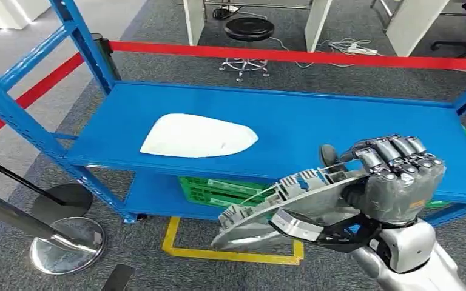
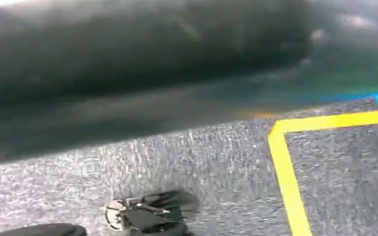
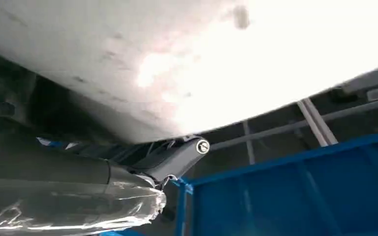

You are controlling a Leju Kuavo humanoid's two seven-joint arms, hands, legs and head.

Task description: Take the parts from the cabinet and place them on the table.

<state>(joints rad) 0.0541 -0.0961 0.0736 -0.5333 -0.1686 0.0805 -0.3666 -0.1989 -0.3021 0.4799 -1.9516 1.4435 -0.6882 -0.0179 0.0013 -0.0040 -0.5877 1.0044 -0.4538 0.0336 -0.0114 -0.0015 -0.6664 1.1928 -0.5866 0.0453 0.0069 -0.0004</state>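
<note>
Nearest us, our right robot hand (image 1: 400, 176) grips a grey ribbed part (image 1: 291, 203) before the blue shelf's (image 1: 340, 121) front edge; a white part (image 1: 197, 136) lies toward its left end. Our left robot hand's state we cannot tell.

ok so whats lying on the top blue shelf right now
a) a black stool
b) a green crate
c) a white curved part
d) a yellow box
c: in the head view a white curved part lies flat on the top blue shelf, while the right hand grips a silver-grey part in front of the rack.
</note>
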